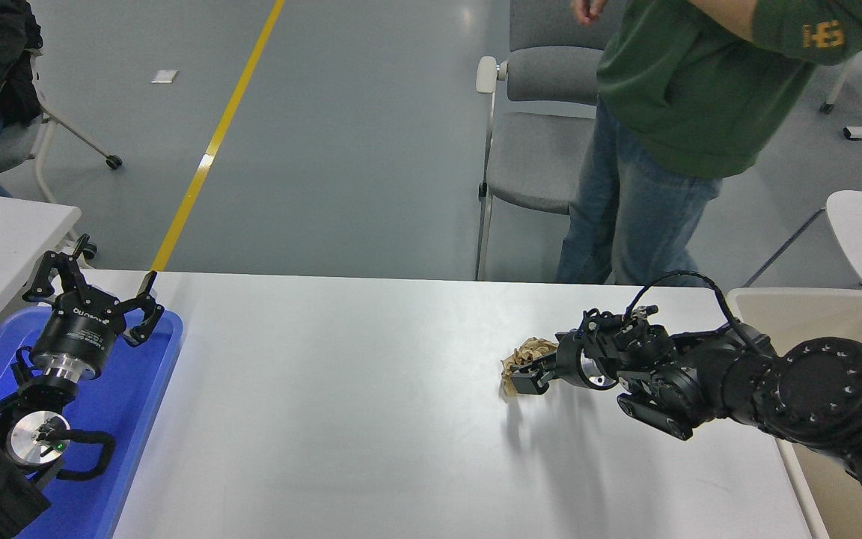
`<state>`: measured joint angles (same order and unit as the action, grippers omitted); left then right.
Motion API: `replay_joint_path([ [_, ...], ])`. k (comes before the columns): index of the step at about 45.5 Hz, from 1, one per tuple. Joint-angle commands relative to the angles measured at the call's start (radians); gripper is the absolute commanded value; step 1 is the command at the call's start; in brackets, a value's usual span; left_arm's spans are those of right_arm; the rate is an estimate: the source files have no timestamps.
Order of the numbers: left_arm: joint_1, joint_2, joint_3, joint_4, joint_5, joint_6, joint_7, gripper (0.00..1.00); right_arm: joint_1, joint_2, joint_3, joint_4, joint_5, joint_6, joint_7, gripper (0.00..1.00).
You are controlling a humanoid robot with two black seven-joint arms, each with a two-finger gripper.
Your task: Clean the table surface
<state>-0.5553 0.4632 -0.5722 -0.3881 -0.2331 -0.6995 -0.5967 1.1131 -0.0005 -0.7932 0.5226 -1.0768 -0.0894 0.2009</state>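
The large, smooth, white-grey tabletop with rounded corners (341, 419) fills the lower half of our view, running from the blue tray at the left to the beige bin at the right. On its right half, fairly near the far edge, we see a small crumpled wad of tan paper (527, 353) lying on the surface.

Our right gripper (524, 374) reaches in from the right, its black arm stretched low across the table, and its fingers sit around the wad; one dark fingertip (521, 383) shows at the wad's near side. The fingers look drawn in against the paper, though the far one is hidden behind it, so we hedge on how firm the hold is. A soft shadow falls on the table just below the wad.

Our left gripper (90, 296) is parked at the lower left, pointing away from us with its fingers spread wide and nothing between them, hovering over the blue plastic rectangular tray (135, 397).

At the right edge stands a beige plastic bin (798, 311) (only its rim and part of its inside show). Beyond the table's far side a person in a green sweatshirt and blue jeans (663, 135) stands in front of a grey padded chair with white armrests (532, 120). A yellow line (214, 142) crosses the grey floor.
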Motion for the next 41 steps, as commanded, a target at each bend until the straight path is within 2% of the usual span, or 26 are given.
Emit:
replay_joint_path([
  [1, 0.0, 0.0, 0.0, 0.0, 0.0, 0.0, 0.0, 1.0, -0.015, 0.0, -0.001, -0.009, -0.003, 0.037, -0.005, 0.81],
  [5, 0.0, 0.0, 0.0, 0.0, 0.0, 0.0, 0.0, 1.0, -0.015, 0.0, 0.0, -0.009, -0.002, 0.046, -0.008, 0.68],
  [9, 0.0, 0.0, 0.0, 0.0, 0.0, 0.0, 0.0, 1.0, -0.007, 0.0, 0.005, -0.007, 0.006, 0.085, -0.008, 0.41],
  [12, 0.0, 0.0, 0.0, 0.0, 0.0, 0.0, 0.0, 1.0, -0.003, 0.0, 0.011, -0.007, 0.009, 0.117, -0.014, 0.15],
  [13, 0.0, 0.0, 0.0, 0.0, 0.0, 0.0, 0.0, 1.0, 0.001, 0.0, 0.014, -0.007, 0.011, 0.129, -0.02, 0.11],
  [14, 0.0, 0.0, 0.0, 0.0, 0.0, 0.0, 0.0, 1.0, 0.004, 0.0, 0.015, -0.007, 0.015, 0.143, -0.026, 0.02],
  [15, 0.0, 0.0, 0.0, 0.0, 0.0, 0.0, 0.0, 1.0, 0.008, 0.0, 0.019, -0.006, 0.023, 0.158, -0.031, 0.0],
  [22, 0.0, 0.0, 0.0, 0.0, 0.0, 0.0, 0.0, 1.0, 0.051, 0.0, 0.051, 0.002, 0.107, 0.224, -0.035, 0.0],
  [41, 0.0, 0.0, 0.0, 0.0, 0.0, 0.0, 0.0, 1.0, 0.123, 0.0, 0.091, 0.025, 0.202, 0.273, -0.035, 0.0],
])
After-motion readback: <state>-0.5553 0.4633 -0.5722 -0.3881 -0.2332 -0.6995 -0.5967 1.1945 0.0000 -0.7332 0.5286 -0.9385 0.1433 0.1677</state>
